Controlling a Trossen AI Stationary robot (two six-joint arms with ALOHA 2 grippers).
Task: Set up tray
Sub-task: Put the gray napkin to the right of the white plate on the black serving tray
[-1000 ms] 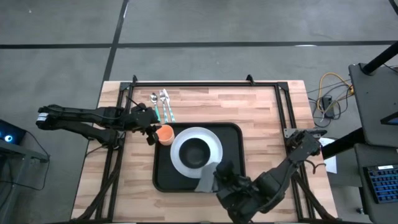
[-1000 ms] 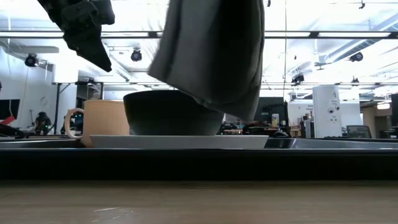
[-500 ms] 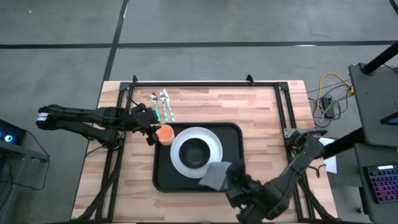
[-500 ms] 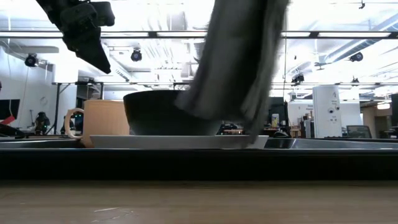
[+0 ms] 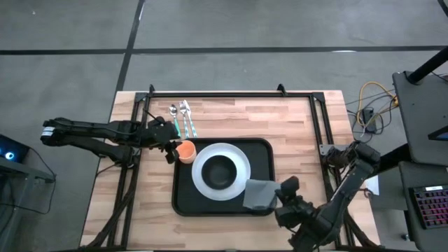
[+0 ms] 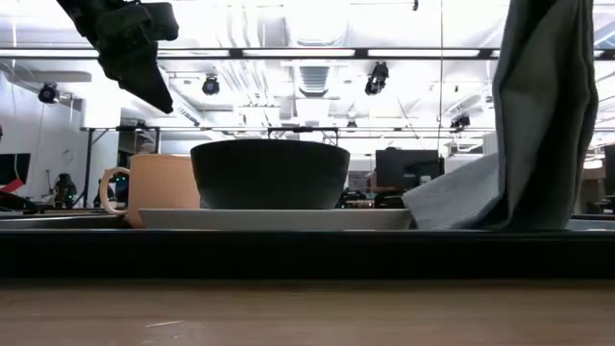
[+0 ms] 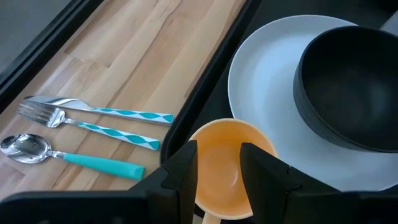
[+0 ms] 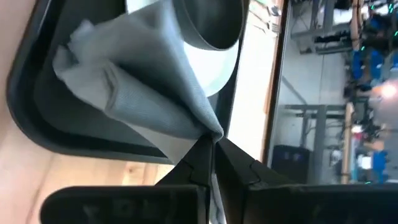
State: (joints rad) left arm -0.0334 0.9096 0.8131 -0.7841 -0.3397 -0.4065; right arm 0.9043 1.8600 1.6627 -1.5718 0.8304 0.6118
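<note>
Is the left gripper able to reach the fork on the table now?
Probably yes: the left gripper is empty and part open above the orange cup. The fork lies close beside it on open wood, unobstructed.

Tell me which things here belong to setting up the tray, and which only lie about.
Belong to the job:
tray
plate
bowl
cup
napkin, pinched by the right tool
spoon, fork, knife, on the table beside the tray

Lying about:
cables off the table's right edge
</note>
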